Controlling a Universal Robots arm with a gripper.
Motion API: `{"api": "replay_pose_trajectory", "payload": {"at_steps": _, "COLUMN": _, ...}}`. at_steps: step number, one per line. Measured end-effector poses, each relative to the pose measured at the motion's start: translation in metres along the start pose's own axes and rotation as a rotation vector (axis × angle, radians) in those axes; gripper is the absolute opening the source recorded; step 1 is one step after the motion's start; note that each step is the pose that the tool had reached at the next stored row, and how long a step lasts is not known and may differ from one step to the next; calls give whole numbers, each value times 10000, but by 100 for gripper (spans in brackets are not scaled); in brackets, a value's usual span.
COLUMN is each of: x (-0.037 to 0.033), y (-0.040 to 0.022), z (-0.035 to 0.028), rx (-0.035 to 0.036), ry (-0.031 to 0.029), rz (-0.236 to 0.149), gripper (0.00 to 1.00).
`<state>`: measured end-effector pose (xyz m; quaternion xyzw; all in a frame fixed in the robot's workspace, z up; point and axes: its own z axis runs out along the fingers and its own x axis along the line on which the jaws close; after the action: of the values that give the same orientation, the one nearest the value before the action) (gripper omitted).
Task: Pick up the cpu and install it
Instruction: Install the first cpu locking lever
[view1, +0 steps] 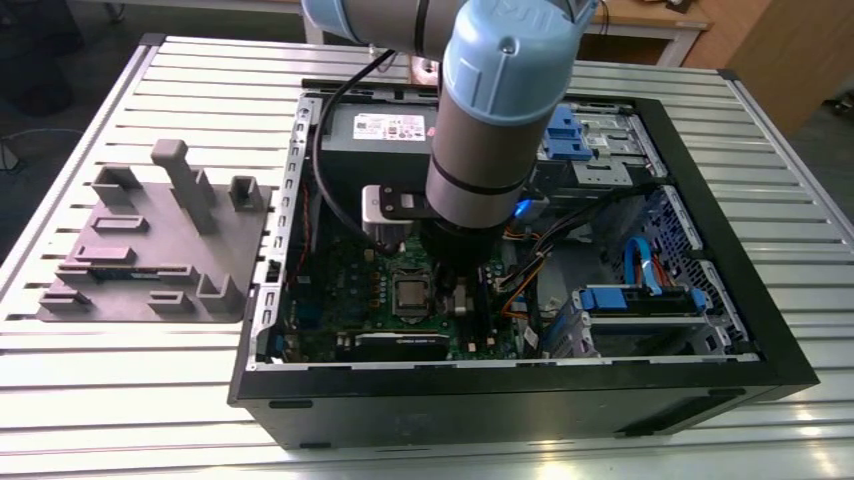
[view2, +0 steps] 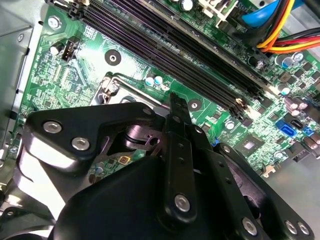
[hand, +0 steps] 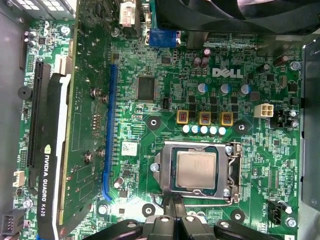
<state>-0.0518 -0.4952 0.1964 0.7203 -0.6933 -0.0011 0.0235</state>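
Hand (hand: 174, 212), fingers pinched together and empty, sits just beside the socket (hand: 227, 172); the cpu (hand: 196, 169) lies inside that socket. Risk, as judged: a downward nudge could bend pins if the chip sits skewed.

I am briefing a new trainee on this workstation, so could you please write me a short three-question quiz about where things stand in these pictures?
1. True or false: the cpu lies flat inside the motherboard socket.
2. Multiple choice: in the first wrist view, the gripper is nearest to which part? A) the graphics card B) the cpu socket C) the white power connector
3. In the exterior view, on which side of the computer case does the grey fixture block stand?

Key: 1 true. 2 B: its tips sit just at the socket's edge, beside the cpu. 3 On the exterior view's left, on the slatted table.
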Motion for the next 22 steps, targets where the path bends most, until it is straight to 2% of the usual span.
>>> {"api": "replay_pose_trajectory", "payload": {"at_steps": 22, "x": 1, "y": -7, "z": 57, "rx": -1, "ry": 2, "rz": -1, "gripper": 10}}
